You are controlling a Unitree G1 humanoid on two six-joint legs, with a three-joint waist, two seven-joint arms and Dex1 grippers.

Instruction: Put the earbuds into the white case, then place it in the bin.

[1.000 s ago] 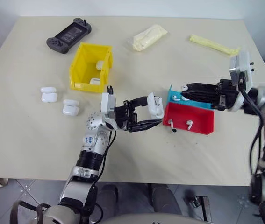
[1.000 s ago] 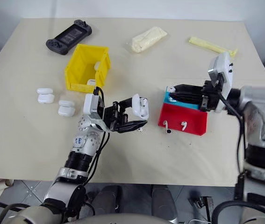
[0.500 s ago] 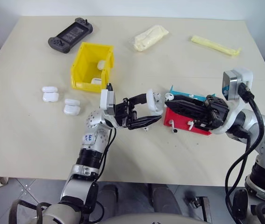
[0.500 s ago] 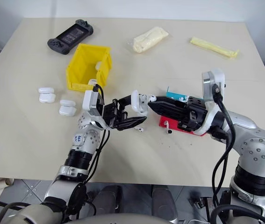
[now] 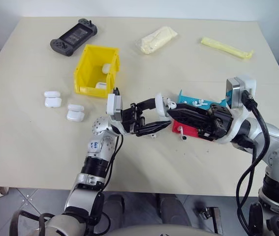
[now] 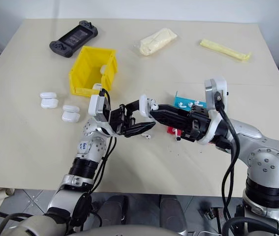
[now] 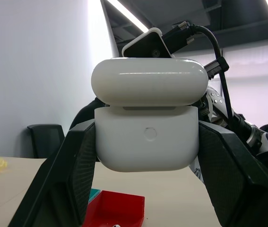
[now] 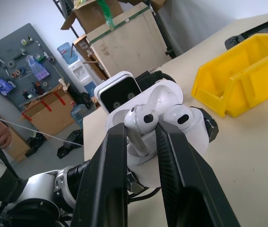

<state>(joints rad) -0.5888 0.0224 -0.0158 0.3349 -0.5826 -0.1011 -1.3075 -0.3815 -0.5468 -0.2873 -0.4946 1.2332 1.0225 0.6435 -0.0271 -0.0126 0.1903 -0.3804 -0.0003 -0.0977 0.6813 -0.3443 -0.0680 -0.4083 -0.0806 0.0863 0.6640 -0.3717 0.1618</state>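
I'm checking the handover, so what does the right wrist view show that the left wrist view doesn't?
Right wrist view: the right gripper pinching a tiny glossy white stemmed earbud above the open case, and the bright yellow plastic bin. Left wrist view: the case's back with its round button, and the red tray below. Both: the small glossy white hinged case held by the left gripper.
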